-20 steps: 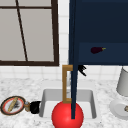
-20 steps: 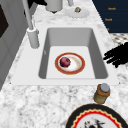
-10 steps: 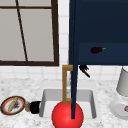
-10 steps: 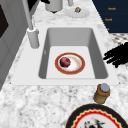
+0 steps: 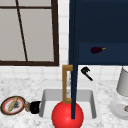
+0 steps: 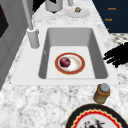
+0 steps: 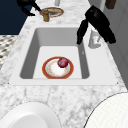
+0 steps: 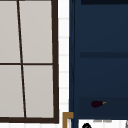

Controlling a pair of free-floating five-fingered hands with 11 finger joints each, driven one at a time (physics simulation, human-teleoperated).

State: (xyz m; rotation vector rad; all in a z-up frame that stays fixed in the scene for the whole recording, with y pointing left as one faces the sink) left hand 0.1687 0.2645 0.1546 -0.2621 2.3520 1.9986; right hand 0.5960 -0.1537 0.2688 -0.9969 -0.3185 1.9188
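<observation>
A red-rimmed plate [image 6: 75, 68] lies in the sink [image 6: 98, 50] with a dark red round fruit [image 6: 65, 62] on it. My right hand [image 7: 97, 21] hangs open above the sink's back edge beside the faucet [image 7: 94, 40], one finger pointing down; in the front view the right hand [image 5: 86, 73] sits just under the blue cabinet [image 5: 100, 22]. My left hand [image 6: 117, 55] floats open at the sink's front left corner, near a small jar [image 6: 102, 93], touching nothing. An eggplant [image 5: 97, 50] lies on the cabinet's shelf.
The cabinet door stands open edge-on, its brass handle [image 5: 65, 83] over the sink. A big red ball [image 5: 67, 116] shows at the sink's front. A patterned plate [image 5: 12, 105] lies left. A white plate [image 5: 117, 110] and a grey canister [image 5: 123, 82] stand right.
</observation>
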